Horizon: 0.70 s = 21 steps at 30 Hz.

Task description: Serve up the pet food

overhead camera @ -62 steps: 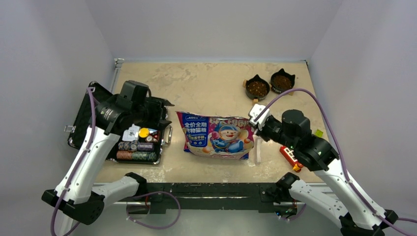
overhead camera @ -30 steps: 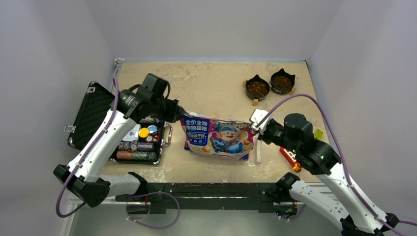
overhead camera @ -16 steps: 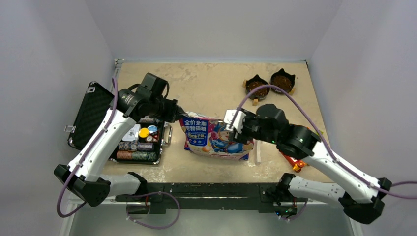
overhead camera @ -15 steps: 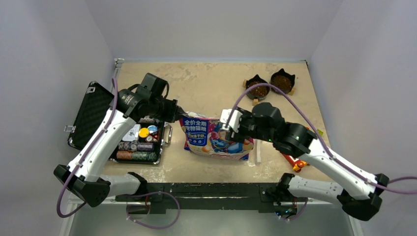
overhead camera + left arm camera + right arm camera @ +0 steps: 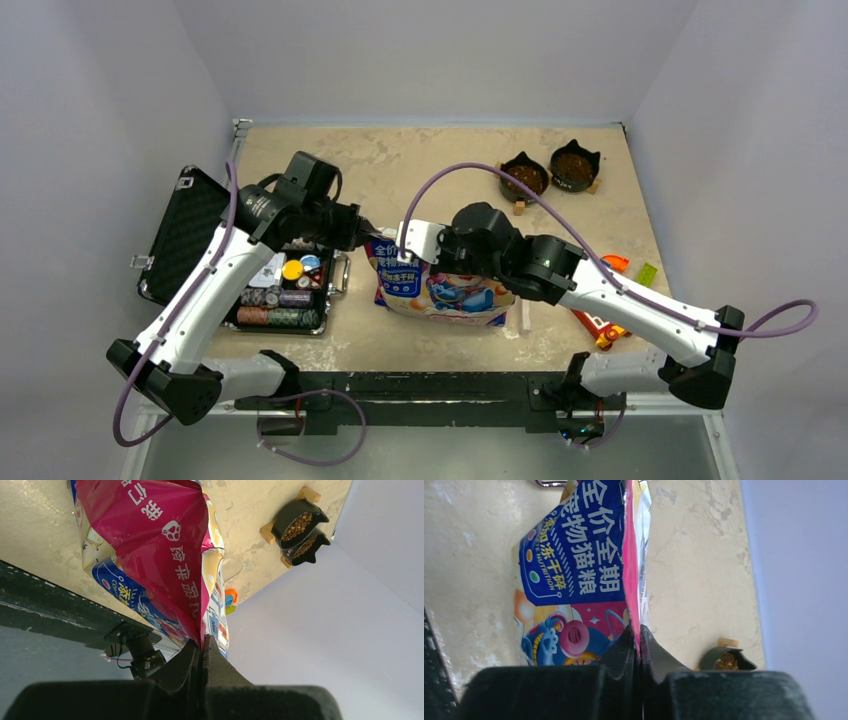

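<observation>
Foil bag [image 5: 440,297] pinched along top edge: left gripper [image 5: 202,647] clamped tight on corner, right gripper [image 5: 638,636] closed on same edge, just beside.

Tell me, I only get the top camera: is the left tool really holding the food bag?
Observer: Yes. The left wrist camera shows the left tool pinched shut on the pink edge of the bag.
Operator: And the right one?
Observer: Its own wrist camera shows the right tool squeezed shut on an edge of that bag, next to the blue panel with white writing.
Operator: What's on the side I can't see?
Observer: The left wrist camera shows a pink side with a white paw print.
</observation>
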Each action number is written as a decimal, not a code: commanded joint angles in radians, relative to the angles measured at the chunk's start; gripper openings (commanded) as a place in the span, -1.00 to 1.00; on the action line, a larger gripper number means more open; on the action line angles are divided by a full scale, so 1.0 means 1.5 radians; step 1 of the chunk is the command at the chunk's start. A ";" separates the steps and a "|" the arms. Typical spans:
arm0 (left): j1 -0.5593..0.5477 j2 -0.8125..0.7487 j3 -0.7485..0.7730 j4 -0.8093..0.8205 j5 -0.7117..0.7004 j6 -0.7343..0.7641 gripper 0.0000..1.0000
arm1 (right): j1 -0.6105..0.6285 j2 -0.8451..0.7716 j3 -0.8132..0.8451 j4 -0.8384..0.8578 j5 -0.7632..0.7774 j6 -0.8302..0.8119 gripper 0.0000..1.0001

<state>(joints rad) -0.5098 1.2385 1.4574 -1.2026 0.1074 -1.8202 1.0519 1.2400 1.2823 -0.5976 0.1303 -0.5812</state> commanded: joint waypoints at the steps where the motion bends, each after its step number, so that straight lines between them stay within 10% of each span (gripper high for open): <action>1: 0.016 -0.045 0.014 0.020 -0.031 -0.012 -1.00 | 0.000 -0.036 0.009 0.013 0.087 0.013 -1.00; 18: 0.018 -0.073 -0.004 0.016 -0.041 -0.004 -1.00 | -0.055 -0.221 -0.135 0.046 -0.026 0.130 -1.00; 21: 0.007 -0.079 -0.025 0.047 -0.022 -0.008 -0.61 | -0.054 -0.194 -0.099 0.045 -0.040 0.134 -1.00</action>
<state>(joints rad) -0.5381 1.1942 1.4269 -1.1915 0.2028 -1.8233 1.0004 0.9771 1.0447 -0.4446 0.0204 -0.4252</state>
